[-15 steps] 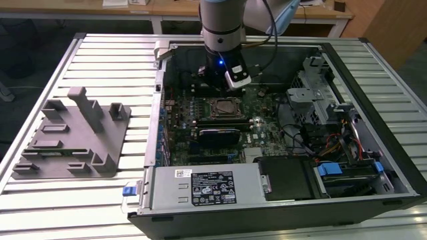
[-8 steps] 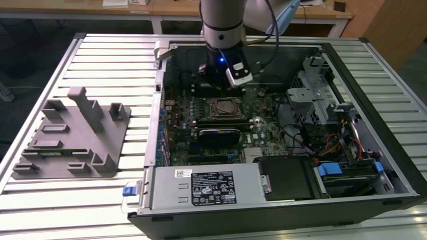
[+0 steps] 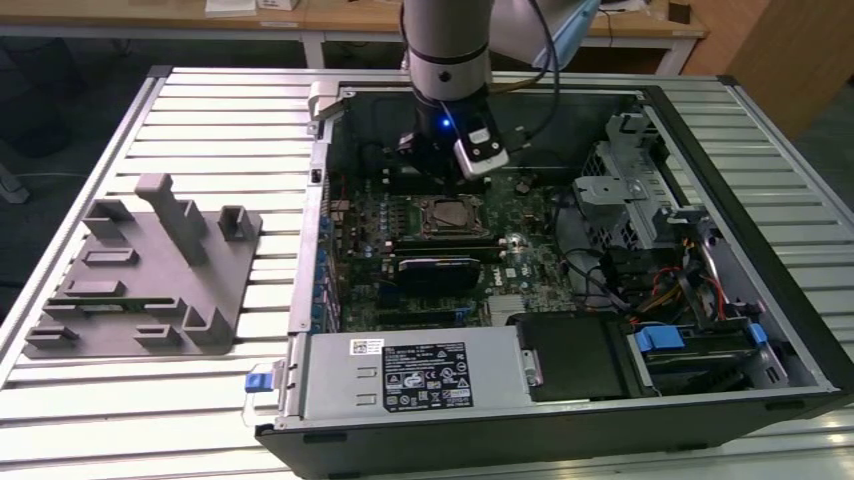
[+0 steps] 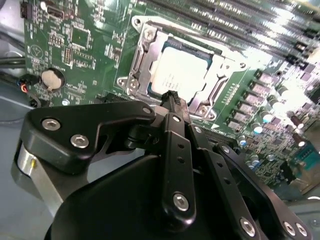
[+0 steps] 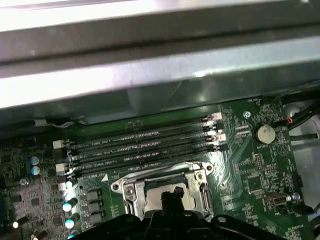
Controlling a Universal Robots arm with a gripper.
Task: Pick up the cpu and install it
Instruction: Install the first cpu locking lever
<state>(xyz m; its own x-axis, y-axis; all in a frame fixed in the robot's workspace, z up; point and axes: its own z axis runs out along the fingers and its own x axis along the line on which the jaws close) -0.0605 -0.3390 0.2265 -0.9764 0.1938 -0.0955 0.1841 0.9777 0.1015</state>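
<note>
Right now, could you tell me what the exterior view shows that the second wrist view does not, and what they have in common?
The exterior view alone shows the grey fixture on the slatted table, the whole open computer case and the power supply. The second wrist view alone shows the tool's black linkage close up. Both show the cpu lying in its socket on the green motherboard.

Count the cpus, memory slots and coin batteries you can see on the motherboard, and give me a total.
cpu: 1
memory slots: more than 4
coin battery: 1
Total: more than 6
</note>
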